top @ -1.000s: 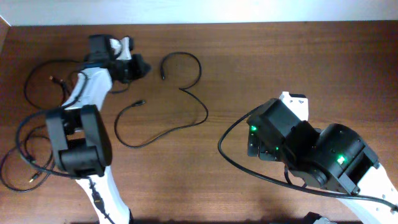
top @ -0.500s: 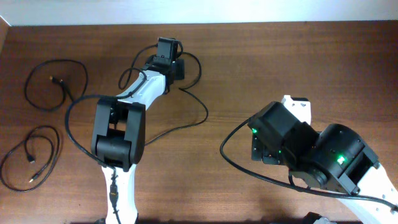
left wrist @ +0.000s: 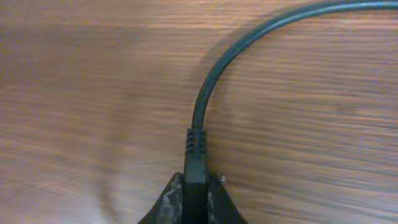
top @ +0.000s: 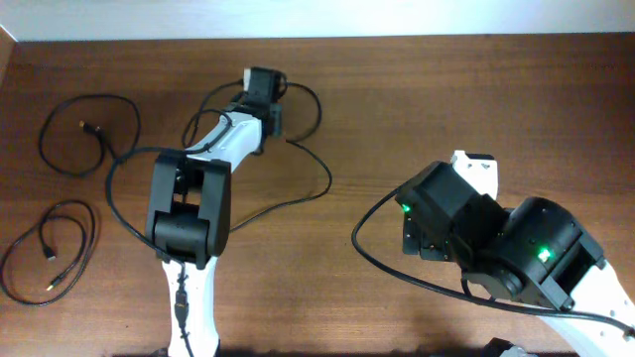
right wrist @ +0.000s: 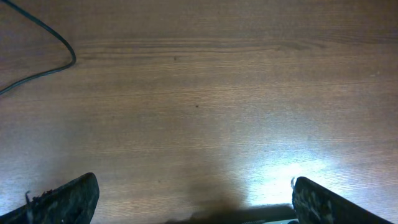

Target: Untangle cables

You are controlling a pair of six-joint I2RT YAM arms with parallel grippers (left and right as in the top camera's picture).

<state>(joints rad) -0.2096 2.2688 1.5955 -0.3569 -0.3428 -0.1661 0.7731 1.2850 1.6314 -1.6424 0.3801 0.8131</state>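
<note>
Seen from above, the left gripper (top: 266,97) reaches to the far side of the wooden table (top: 476,99). Its fingers are pinched tight on the plug end of one long black cable (top: 328,180) — the cord arcs away and trails back toward the table's middle. Two more cables lie separately at the left: a loose loop (top: 87,127) and a coil (top: 47,254) nearer the front. The right gripper (right wrist: 193,205) hovers over wood, fingers spread wide.
</note>
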